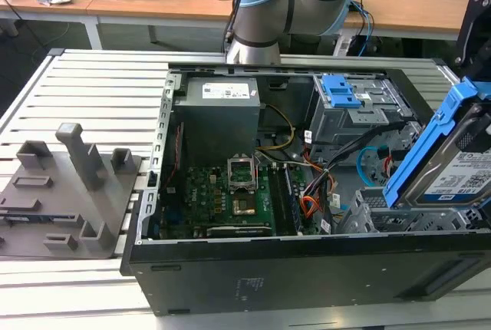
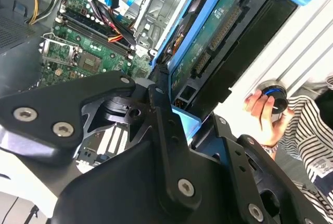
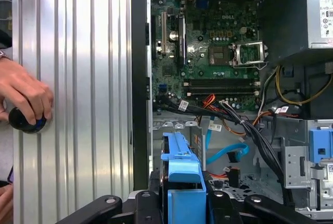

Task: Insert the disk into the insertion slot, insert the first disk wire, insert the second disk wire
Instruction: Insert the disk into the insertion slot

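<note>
Open computer case [image 1: 230, 284] lies on the slatted bench. The insertion slot [image 1: 372, 215] is in its near corner, on the exterior view's right. The disk [image 1: 453, 173] hangs tilted just above the slot, not seated. My gripper [image 3: 182, 198] is closed tight on the disk's blue carrier. Judgement: level the carrier with the cage walls, and keep the second disk wire [image 3: 229, 153] and first disk wire [image 1: 308, 206] from being pinched.

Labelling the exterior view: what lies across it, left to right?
Grey plastic fixture with upright blocks, green motherboard, tall grey metal bay with blue latch, silver rectangular disk in bright blue carrier.
</note>
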`<state>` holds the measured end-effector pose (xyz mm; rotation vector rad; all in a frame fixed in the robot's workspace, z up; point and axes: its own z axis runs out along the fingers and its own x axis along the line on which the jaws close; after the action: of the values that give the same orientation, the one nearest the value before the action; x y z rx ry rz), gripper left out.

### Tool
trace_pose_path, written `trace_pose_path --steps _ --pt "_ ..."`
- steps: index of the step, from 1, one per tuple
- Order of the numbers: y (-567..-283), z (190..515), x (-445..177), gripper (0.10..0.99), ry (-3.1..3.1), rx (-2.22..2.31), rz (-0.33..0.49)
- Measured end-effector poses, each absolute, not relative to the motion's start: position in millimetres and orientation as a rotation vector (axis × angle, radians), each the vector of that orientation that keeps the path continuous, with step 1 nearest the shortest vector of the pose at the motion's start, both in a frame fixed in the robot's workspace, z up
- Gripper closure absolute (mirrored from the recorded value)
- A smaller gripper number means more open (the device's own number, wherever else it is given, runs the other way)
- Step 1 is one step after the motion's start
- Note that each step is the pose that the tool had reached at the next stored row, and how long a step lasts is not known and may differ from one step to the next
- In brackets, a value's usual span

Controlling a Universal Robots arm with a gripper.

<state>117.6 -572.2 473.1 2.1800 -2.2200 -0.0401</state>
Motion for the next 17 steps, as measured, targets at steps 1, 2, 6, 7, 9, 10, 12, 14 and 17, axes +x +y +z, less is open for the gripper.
trace_pose_path --steps 1,2,6,7,9,10,12,14,17 --pt "-572.2 472.7 117.6 0.722 -2.220 2.180 -0.040" --pt "-572.2 471.5 117.7 0.722 -2.220 2.180 -0.040" --pt "-572.2 464.9 117.7 0.722 -2.220 2.180 -0.040" --pt "-572.2 462.8 117.6 0.722 -2.220 2.180 -0.040" --pt "-572.2 458.4 117.6 0.722 -2.220 2.180 -0.040" --pt "-572.2 457.0 117.6 0.722 -2.220 2.180 -0.040" --pt "-572.2 455.5 117.6 0.722 -2.220 2.180 -0.040" --pt "-571.8 453.9 117.6 0.722 -2.220 2.180 -0.040" --pt "-565.0 453.9 117.7 0.722 -2.220 2.180 -0.040"
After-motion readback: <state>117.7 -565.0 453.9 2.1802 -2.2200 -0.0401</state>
